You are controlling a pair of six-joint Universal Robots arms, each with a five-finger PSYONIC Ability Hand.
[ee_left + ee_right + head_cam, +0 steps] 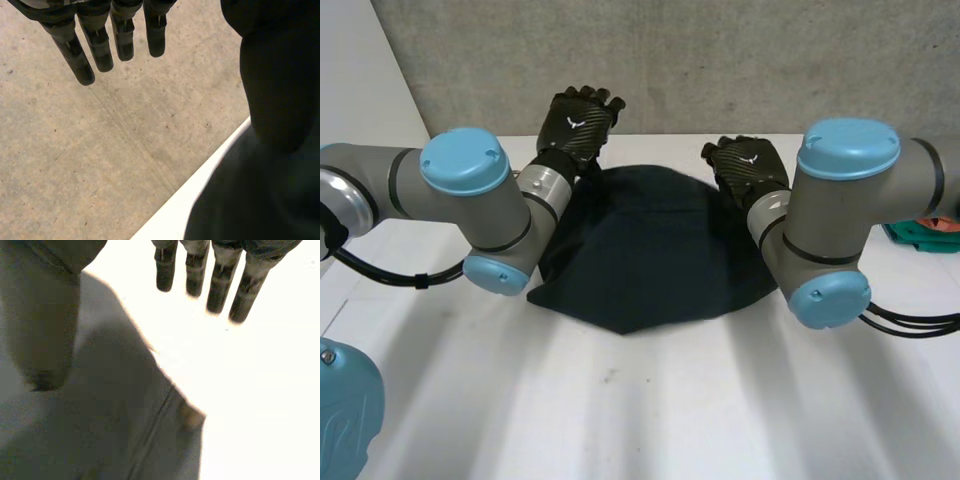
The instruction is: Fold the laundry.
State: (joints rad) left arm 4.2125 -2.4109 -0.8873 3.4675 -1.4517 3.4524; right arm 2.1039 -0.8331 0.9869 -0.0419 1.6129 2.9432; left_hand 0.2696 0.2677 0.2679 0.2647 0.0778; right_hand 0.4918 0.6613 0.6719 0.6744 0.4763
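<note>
Presently we find dark cloth [650, 250] spread on table [650, 410]. We log left hand [578, 122] over its far left corner and right hand [745, 165] at far right edge. Fingers straight, gripping nothing; cloth contact unclear. Probably poised for far-edge fold.

arms [395, 185]: grey, thick round joints | caps [465, 158]: light-blue discs | wrist ring [542, 187]: silver | shell [345, 420]: light-blue, moulded, one screw | left hand [578, 125]: black, woven-look back, small white mark [571, 122] | right hand [748, 165]: black, like white mark | fingers [100, 47]: dark, segmented, rounded tips

White table [640, 400]; grey wall [720, 60] behind; teal-orange item [925, 232] far right.
</note>
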